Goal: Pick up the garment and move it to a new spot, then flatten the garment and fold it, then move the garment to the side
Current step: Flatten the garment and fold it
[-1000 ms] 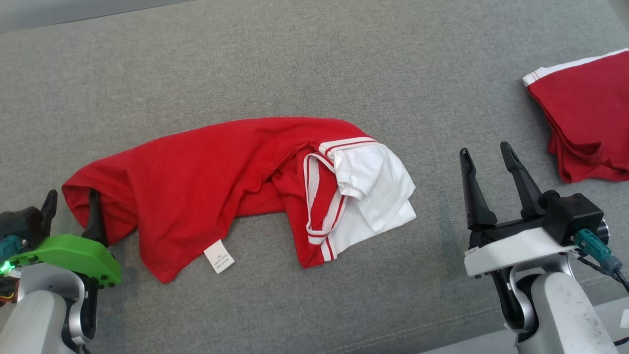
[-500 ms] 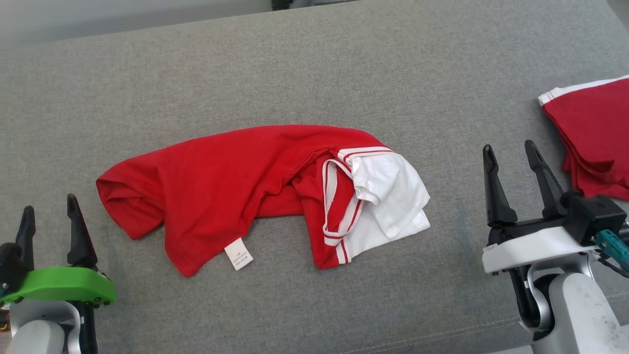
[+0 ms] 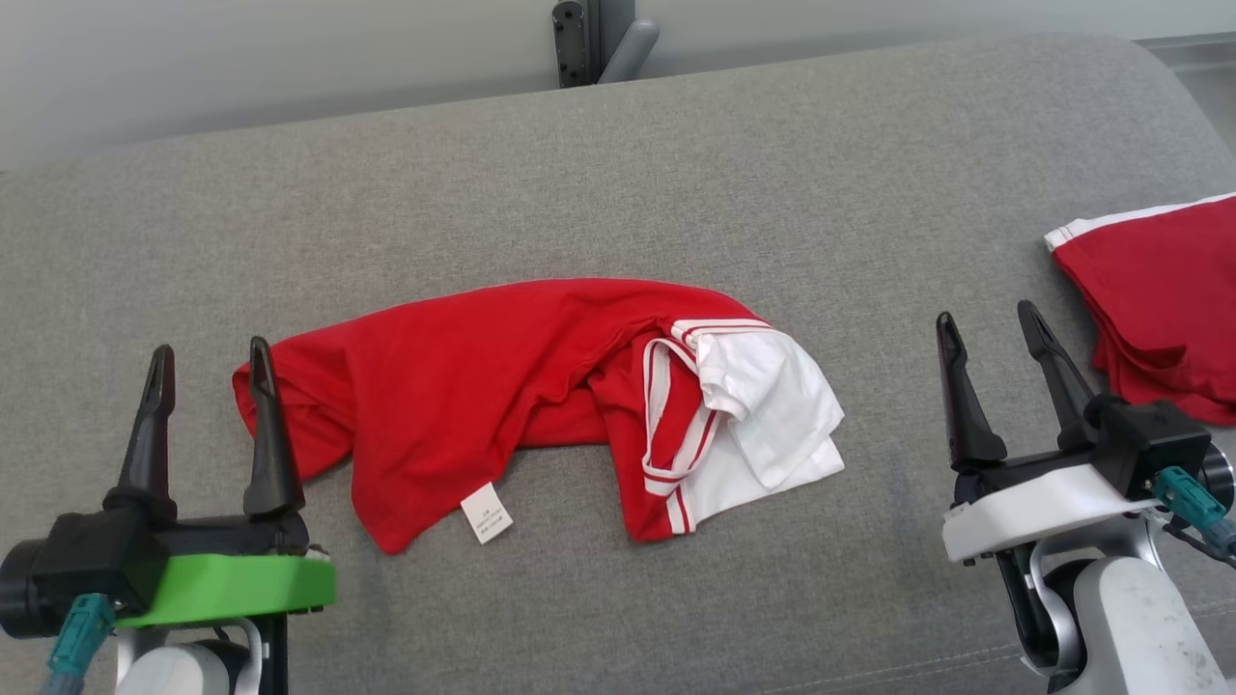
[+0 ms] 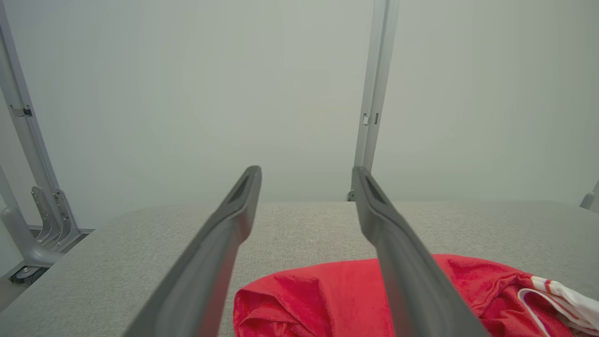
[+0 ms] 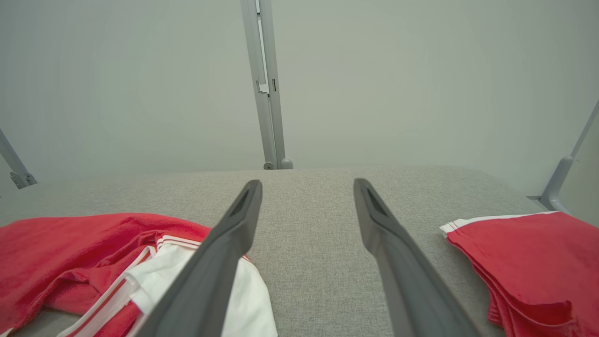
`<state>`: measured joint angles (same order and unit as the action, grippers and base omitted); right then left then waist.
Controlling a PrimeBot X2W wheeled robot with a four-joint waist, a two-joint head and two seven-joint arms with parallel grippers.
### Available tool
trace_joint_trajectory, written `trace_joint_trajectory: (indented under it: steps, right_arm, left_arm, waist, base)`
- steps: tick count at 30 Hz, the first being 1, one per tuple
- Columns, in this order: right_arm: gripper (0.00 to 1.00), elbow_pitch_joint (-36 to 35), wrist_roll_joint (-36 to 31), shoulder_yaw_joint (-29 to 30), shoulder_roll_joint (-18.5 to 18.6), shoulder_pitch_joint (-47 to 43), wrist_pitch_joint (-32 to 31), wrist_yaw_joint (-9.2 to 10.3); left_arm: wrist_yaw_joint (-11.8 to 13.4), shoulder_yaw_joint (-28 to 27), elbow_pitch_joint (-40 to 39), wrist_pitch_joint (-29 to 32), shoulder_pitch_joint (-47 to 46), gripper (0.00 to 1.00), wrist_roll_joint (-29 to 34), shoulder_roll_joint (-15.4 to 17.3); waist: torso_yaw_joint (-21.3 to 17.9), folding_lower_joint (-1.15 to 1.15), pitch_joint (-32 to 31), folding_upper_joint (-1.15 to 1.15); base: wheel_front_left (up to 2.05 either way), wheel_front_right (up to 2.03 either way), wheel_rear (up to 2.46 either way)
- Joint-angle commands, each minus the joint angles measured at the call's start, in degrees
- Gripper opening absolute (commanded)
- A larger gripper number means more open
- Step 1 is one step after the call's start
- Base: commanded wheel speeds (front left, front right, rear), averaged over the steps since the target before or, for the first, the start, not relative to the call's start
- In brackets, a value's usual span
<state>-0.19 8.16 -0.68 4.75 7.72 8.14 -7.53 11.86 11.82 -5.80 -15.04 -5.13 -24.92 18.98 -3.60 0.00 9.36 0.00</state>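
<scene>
The garment is a red T-shirt with white sleeves and striped trim, lying crumpled in the middle of the grey padded surface, its white label showing at the front hem. My left gripper stands open just off the shirt's left end, its right finger overlapping the cloth's edge and nothing between the fingers. My right gripper stands open to the right of the white sleeves, apart from them. In the left wrist view, the left gripper points over the red cloth. The right wrist view has the right gripper over bare surface, the shirt at its left.
A second red garment, folded with a white-trimmed edge, lies at the surface's right end. A metal post stands behind the far edge against a pale wall. Bare grey surface lies between the two garments and in front of them.
The head camera has tilted up, bringing the far edge and post into view. My left gripper has drawn back from the shirt's left end and is now raised, pointing level toward the far wall.
</scene>
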Motion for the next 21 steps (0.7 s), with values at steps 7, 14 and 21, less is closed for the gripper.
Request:
trace_joint_trajectory:
  steps: [7,14,21]
  right_arm:
    - [1.0,0.26,0.28,-0.71,0.85,-2.47,-0.54,0.09]
    - [1.0,-0.35,0.7,-0.82,1.0,-3.61,-0.86,0.09]
    - [1.0,-0.84,0.75,-0.27,0.81,-3.63,-0.92,0.08]
  left_arm:
    - [-0.06,2.17,0.28,0.38,3.29,1.0,1.27,0.05]
    - [0.13,2.99,1.35,2.1,4.53,1.0,1.44,1.13]
    - [0.06,3.28,1.44,2.9,4.16,1.0,0.68,1.3]
  waist:
    - [-0.9,0.0,-3.64,0.0]
    - [-0.73,0.0,-4.45,0.0]
    - [-0.23,0.0,-3.93,0.0]
  base:
    - [0.0,0.0,0.0]
    - [0.0,0.0,0.0]
    - [0.0,0.0,0.0]
